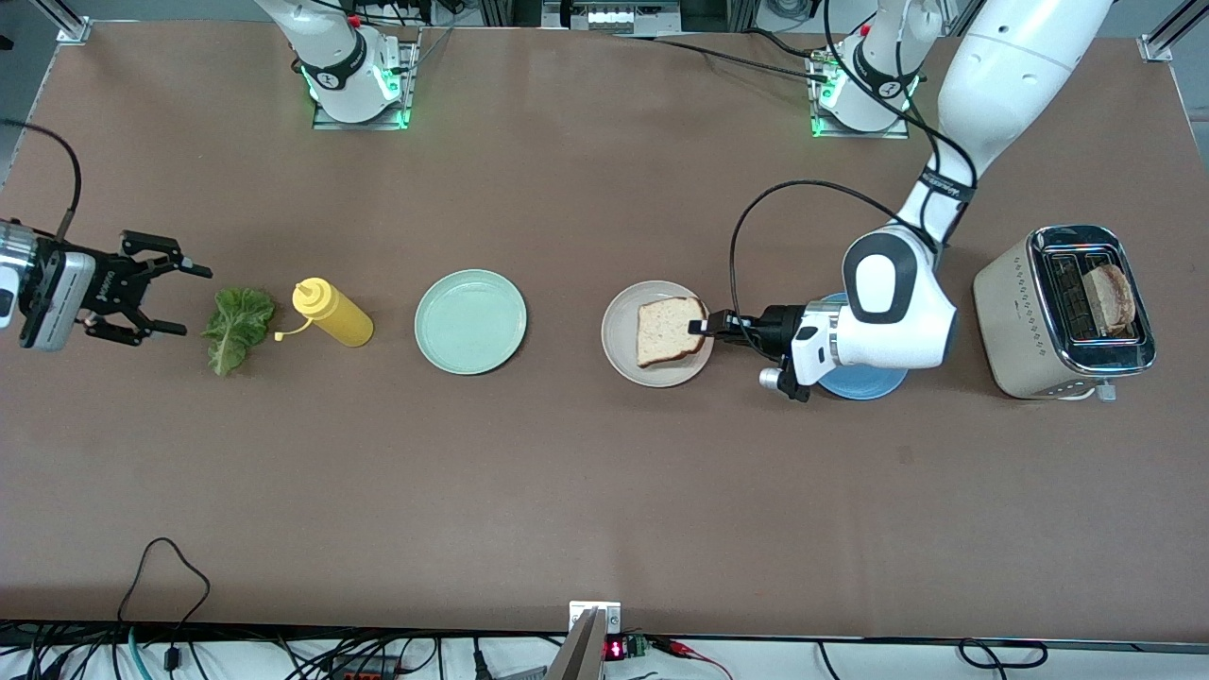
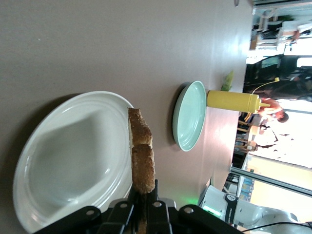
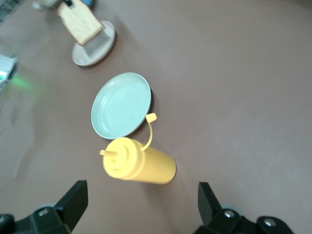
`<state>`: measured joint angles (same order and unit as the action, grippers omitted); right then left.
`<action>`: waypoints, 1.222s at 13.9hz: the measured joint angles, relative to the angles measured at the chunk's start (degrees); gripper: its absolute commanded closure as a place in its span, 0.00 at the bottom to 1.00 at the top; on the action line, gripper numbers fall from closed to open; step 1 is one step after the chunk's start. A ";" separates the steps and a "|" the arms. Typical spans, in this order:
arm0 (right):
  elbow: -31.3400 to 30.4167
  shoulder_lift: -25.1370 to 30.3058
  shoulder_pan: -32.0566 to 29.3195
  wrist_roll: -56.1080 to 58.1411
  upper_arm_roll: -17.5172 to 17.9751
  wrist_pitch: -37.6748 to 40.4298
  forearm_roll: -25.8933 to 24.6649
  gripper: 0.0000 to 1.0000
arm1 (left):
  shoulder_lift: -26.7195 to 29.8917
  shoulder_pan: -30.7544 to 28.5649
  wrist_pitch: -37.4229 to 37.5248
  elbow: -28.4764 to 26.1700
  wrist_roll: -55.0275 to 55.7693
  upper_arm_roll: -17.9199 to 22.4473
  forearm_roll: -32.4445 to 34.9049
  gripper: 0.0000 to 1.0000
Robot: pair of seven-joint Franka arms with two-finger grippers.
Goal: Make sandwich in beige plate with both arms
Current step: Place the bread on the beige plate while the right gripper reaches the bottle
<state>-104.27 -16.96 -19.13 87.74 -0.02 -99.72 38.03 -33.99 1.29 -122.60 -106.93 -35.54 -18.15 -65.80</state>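
1. The left gripper (image 1: 704, 327) is pinching a bread slice (image 1: 669, 330) by its edge over the beige plate (image 1: 619, 332), probably to lay it as the sandwich base.
2. The right gripper (image 1: 175, 298) is moving wide open and empty toward the lettuce leaf (image 1: 234, 327).
3. A second slice (image 1: 1113, 297) is sitting in the toaster (image 1: 1015, 316).
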 measured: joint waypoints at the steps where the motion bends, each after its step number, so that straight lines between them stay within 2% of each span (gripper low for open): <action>1: -0.10 -2.13 -0.87 5.54 -0.01 0.01 2.62 0.00 | -0.78 0.34 -0.83 -1.07 -3.87 -0.01 -3.48 1.00; 4: -0.19 -8.23 -2.32 18.26 -0.01 0.51 9.18 0.00 | -2.96 1.52 -2.37 -2.57 -10.77 -0.06 -8.77 0.97; 5: -0.21 -9.97 -2.52 21.71 -0.01 1.13 11.08 0.00 | -3.56 1.67 -2.68 -2.62 -11.49 -0.06 -9.45 0.79; 6: -0.23 -11.66 -2.63 24.99 0.00 1.94 12.99 0.00 | -3.95 1.70 -2.76 -2.67 -11.95 -0.06 -9.89 0.42; 7: -0.24 -13.50 -2.77 28.50 0.00 2.64 14.88 0.00 | -4.16 1.69 -2.76 -2.74 -12.02 -0.05 -9.94 0.00; 9: -0.23 -17.18 -3.16 34.81 -0.01 3.53 17.45 0.00 | -4.21 1.58 -2.76 -2.97 -12.04 -0.01 -9.95 0.00; 13: -0.14 -21.97 -4.01 42.06 -0.01 4.68 19.48 0.00 | -1.84 0.92 -2.76 -3.33 -12.44 0.22 -9.10 0.00; 17: -0.06 -25.85 -4.34 47.90 0.00 6.65 21.65 0.00 | 4.08 -0.95 -2.44 -4.52 -9.52 0.51 4.05 0.00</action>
<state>-104.33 -42.81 -23.47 135.64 -0.03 -93.07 59.68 -29.90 0.34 -125.04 -111.44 -45.06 -17.64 -61.76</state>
